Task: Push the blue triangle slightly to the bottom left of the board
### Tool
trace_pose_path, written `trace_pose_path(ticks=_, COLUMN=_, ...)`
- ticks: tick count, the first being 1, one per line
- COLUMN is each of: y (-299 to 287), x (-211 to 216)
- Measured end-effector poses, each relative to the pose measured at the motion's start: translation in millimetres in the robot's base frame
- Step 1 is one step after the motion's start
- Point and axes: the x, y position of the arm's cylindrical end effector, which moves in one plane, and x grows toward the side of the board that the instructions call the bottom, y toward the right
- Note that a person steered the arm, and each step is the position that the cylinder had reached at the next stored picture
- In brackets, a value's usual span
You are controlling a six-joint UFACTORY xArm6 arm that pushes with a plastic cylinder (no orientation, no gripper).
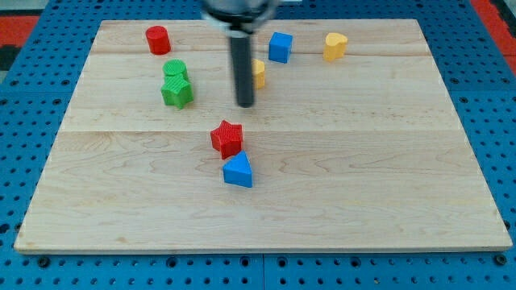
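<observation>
The blue triangle (238, 171) lies near the middle of the wooden board (363, 185), a little below centre. A red star (227, 138) touches its upper left side. My tip (245, 104) is above both, about a block's width up and right of the red star, apart from it. The dark rod rises from the tip to the view's top.
A yellow block (258, 72) sits partly hidden behind the rod. A blue cube (280, 47) and a yellow heart-like block (335, 46) lie near the top. A red cylinder (157, 39) is top left. A green cylinder (175, 70) touches a green star (176, 92) below it.
</observation>
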Motion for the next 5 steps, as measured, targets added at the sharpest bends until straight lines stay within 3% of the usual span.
trace_pose_path(ticks=1, y=81, x=16)
trace_pose_path(ticks=2, y=94, x=79)
trace_pose_path(ticks=3, y=50, x=121)
trace_pose_path(ticks=5, y=-110, x=116)
